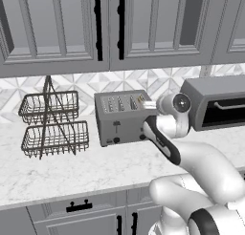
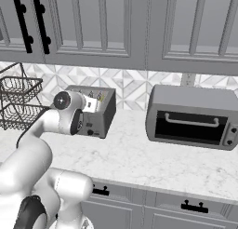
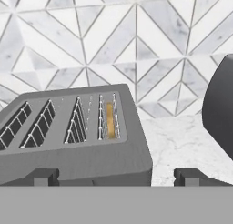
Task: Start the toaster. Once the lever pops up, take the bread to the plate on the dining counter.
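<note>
The grey four-slot toaster stands on the marble kitchen counter against the tiled wall, also seen in the right base view and from above. The bread sits low in the slot nearest the toaster's right end, only its golden top edge showing. My gripper hovers open at the toaster's front right top edge, level with its top, with nothing between its fingertips. A dark lever and a knob show on the toaster's front. The plate and the dining counter are out of view.
A grey toaster oven stands close to the right of the toaster. A two-tier wire basket rack stands to the left. Grey wall cabinets hang overhead. Bare marble counter lies in front.
</note>
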